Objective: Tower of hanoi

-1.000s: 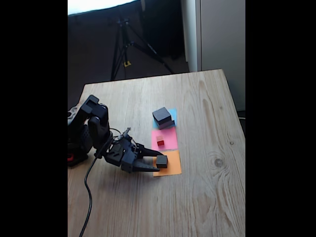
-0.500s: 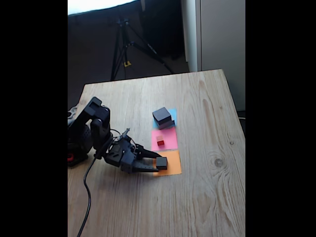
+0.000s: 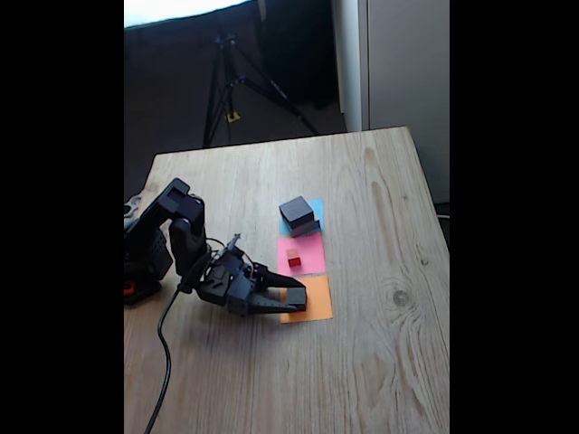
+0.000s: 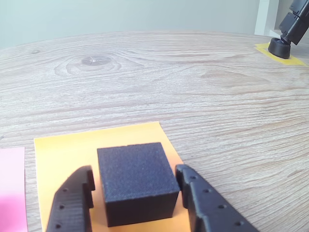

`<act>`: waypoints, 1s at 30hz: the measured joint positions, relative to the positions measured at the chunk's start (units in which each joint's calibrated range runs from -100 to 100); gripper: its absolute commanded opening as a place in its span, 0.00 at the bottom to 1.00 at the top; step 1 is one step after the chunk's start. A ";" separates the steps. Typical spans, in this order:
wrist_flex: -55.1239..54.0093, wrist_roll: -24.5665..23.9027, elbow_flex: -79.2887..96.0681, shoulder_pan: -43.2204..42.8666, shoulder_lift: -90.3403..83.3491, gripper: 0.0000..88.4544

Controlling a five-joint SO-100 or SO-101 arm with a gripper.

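The small black cube (image 3: 297, 296) (image 4: 137, 183) rests flat on the orange paper square (image 3: 315, 305) (image 4: 63, 150). My gripper (image 3: 288, 297) (image 4: 135, 170) lies low over the table, open, one finger close on each side of the cube with only slim gaps. The tiny red cube (image 3: 294, 261) stands on the pink paper square (image 3: 309, 249) (image 4: 12, 193). Farther back, the black slab (image 3: 296, 211) sits on the grey slab (image 3: 307, 227), both on the blue paper square (image 3: 317, 207).
The arm's base (image 3: 145, 253) stands at the wooden table's (image 3: 380, 344) left edge in the fixed view, with a cable (image 3: 163, 362) trailing toward the front. A tripod (image 3: 226, 81) stands beyond the table. In the wrist view, a black foot (image 4: 280, 46) rests on yellow tape at the far right.
The arm has settled slightly lower and shifted a little along the table. The small black cube stays on the orange square between the fingers.
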 measured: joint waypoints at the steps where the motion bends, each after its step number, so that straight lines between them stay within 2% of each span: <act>1: 0.00 0.00 -0.09 0.00 0.00 0.17; 19: 0.00 0.00 -0.43 0.10 0.51 0.08; 30: 3.04 0.00 3.39 -0.72 -3.85 0.07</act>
